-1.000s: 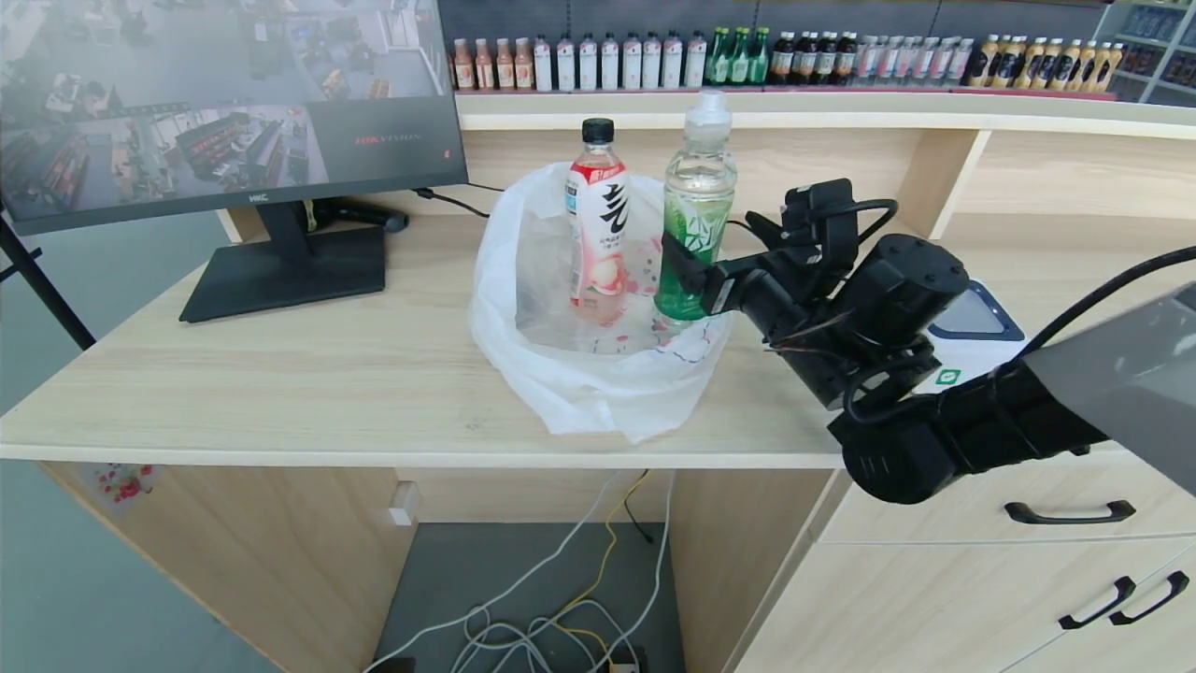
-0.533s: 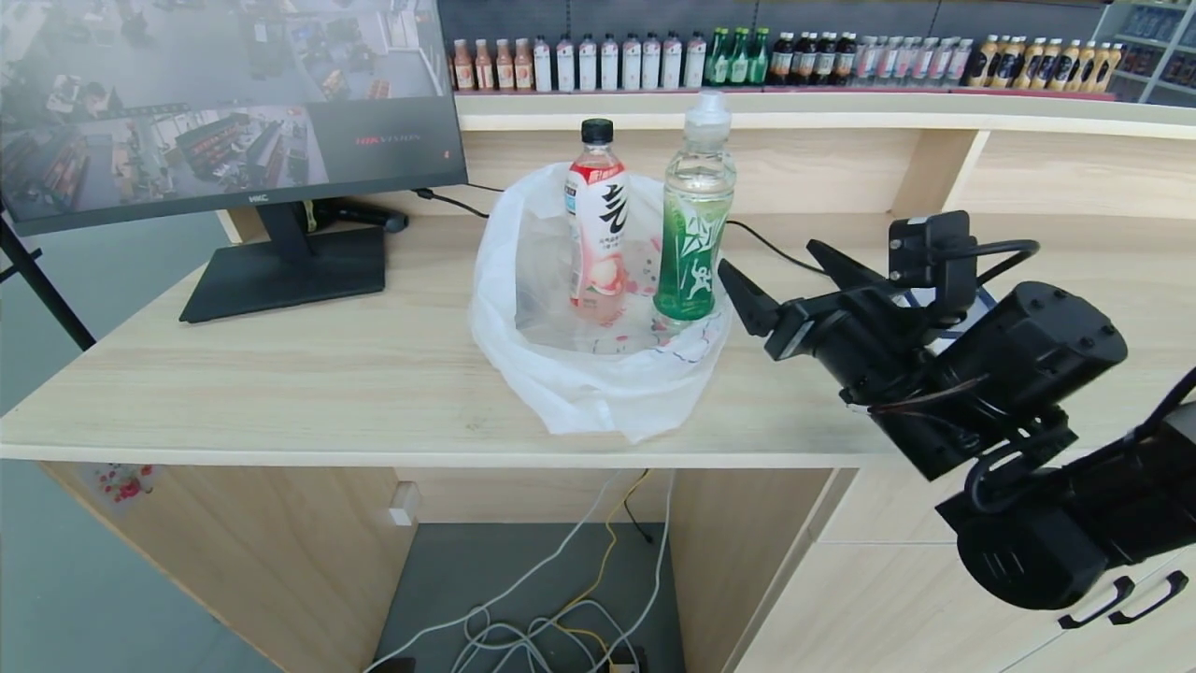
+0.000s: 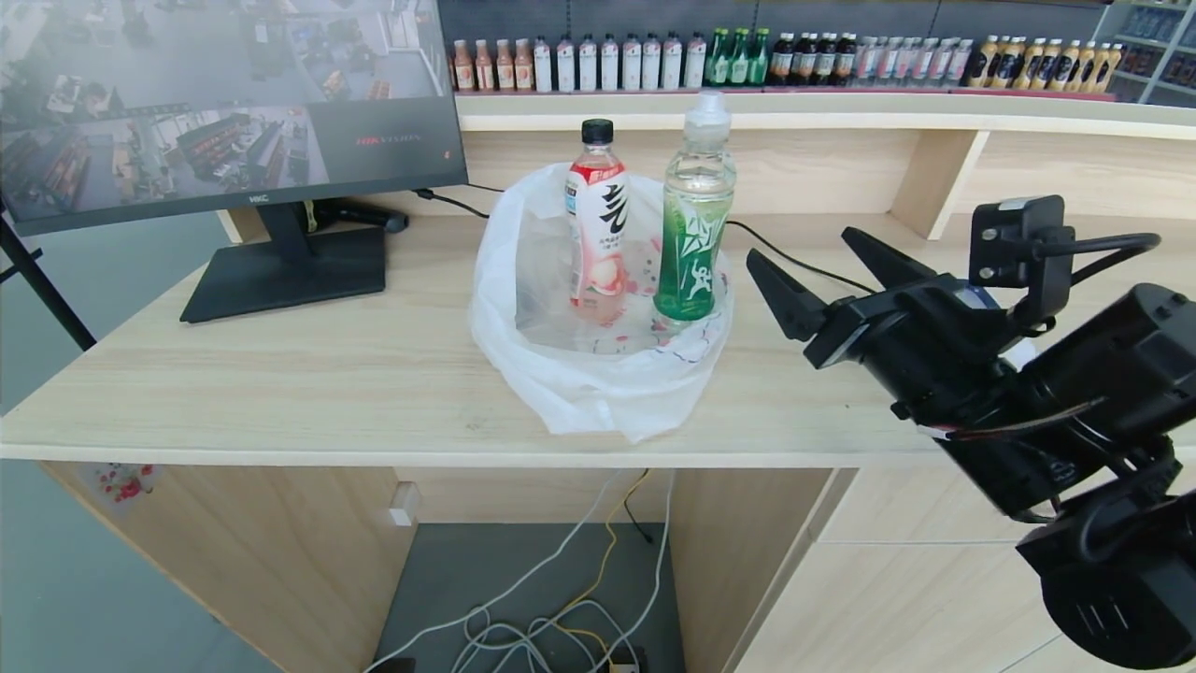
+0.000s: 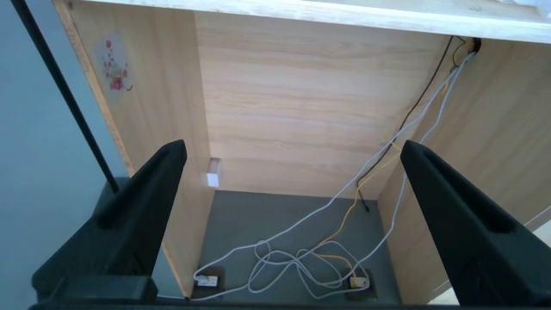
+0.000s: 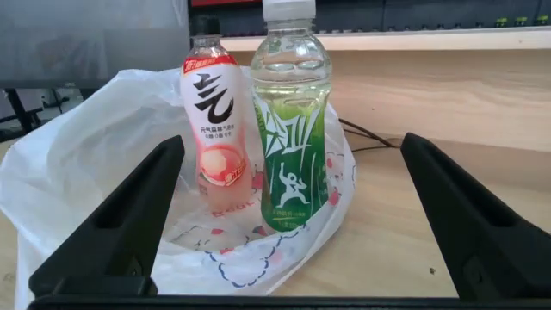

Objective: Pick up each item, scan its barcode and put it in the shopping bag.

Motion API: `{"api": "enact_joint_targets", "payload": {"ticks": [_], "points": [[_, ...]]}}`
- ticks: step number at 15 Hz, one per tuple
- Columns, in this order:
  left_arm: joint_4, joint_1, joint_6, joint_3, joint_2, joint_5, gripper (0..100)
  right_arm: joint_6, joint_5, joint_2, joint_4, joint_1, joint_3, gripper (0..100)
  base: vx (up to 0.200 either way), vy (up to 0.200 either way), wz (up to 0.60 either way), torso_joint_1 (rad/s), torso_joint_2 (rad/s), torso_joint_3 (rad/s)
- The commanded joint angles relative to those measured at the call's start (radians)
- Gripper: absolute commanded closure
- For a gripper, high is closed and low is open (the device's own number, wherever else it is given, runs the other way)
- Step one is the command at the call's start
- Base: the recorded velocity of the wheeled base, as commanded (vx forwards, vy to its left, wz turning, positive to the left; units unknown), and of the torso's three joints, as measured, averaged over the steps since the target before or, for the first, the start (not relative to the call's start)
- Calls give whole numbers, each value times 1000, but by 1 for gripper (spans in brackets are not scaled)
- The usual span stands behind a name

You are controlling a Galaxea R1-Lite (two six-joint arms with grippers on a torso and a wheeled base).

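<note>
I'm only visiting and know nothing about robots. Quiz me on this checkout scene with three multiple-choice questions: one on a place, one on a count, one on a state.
1. Where does the green-labelled bottle stand?
A) inside the white shopping bag
B) beside the monitor
C) on the back shelf

2. How many bottles are in the bag?
A) one
B) two
C) three

3. How is the right claw?
A) shut on a bottle
B) open, holding nothing
C) shut, empty

Answers:
1 A: its base sits within the bag's rim.
2 B: the green one and the pink-labelled bottle.
3 B: its fingers are spread apart beside the bag.
</note>
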Motion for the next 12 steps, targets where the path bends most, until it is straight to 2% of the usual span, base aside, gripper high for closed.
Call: {"api": "enact_joint_targets", "payload": {"ticks": [1,2,7,12], "points": [[0,-1,0,0,0,1,0,0,0,-35,0,6,46,0,0,0,0,0,0,0],[0,-1,0,0,0,1,0,1,0,-36,0,6,50,0,0,0,0,0,0,0],[0,-1,0,0,0,0,0,26,0,-31,0,-1,47,0,-200,0,0,3,1,4],[0,-1,6,0,0,0,0,27,0,-25,0,-1,47,0,0,0,0,0,0,0]]}}
